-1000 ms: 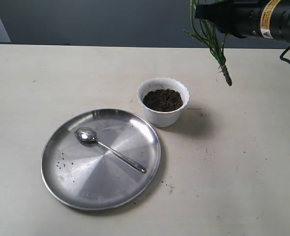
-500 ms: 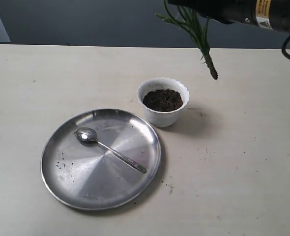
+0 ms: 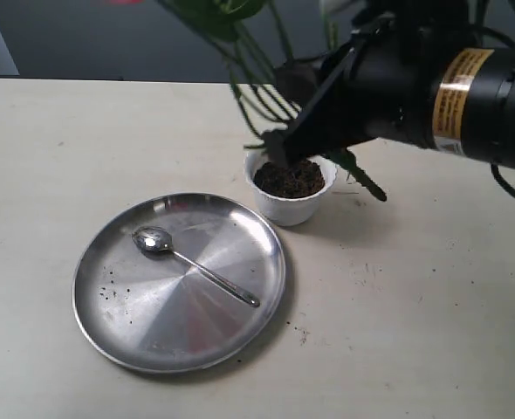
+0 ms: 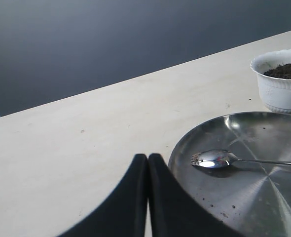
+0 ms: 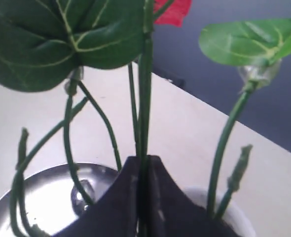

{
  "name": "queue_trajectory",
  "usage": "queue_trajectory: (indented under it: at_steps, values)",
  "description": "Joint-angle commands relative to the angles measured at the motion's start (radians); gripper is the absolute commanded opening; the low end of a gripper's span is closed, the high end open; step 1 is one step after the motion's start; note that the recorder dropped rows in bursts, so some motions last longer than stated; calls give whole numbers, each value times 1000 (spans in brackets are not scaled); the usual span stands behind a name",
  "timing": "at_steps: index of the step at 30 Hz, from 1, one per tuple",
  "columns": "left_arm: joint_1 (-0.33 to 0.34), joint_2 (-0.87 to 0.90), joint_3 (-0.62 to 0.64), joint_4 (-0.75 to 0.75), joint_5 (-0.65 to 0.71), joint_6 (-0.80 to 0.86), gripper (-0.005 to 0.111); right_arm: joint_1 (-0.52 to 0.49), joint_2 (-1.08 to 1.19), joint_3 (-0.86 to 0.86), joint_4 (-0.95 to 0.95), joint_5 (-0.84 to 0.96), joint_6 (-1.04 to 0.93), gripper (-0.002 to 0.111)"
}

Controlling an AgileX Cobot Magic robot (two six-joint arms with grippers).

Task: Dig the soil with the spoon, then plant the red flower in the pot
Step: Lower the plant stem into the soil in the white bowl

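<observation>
Over pot (image 3: 290,186): red flower (image 5: 144,84), glossy green leaves, thin stems.

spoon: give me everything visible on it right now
The spoon is small, shiny steel, with an oval bowl and a long slim handle. It lies flat on the round steel plate, bowl toward the plate's left side, handle running toward the right rim. No gripper touches it. Dark specks lie on the plate near the bowl.
</observation>
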Motion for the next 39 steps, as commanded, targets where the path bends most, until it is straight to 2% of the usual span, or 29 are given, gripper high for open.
queue_trajectory:
  at_steps: [1,5,8,10,18,26,33,39]
  values:
    - [-5,-1,-2,-6,-13,-2,0,8,-8,98,508,-360,-635,0]
    - [-5,-1,-2,-6,-13,-2,0,40,-6,225,920,-717,-954,0]
    - [-5,-1,-2,-6,-13,-2,0,40,13,275,1201,-830,-1016,0]
    - [-5,-1,-2,-6,-13,-2,0,24,41,292,1285,-884,-1024,-1]
    - [-5,-1,-2,-6,-13,-2,0,-139,327,256,1168,-1155,-727,-1]
    - [-5,-1,-2,-6,-13,-2,0,-335,604,54,763,-1193,-507,-1]
    - [-5,-1,-2,-6,-13,-2,0,-359,709,-82,682,-1193,-462,-1]
    - [-5,-1,-2,-6,-13,-2,0,-357,798,-94,702,-1193,-447,-1]
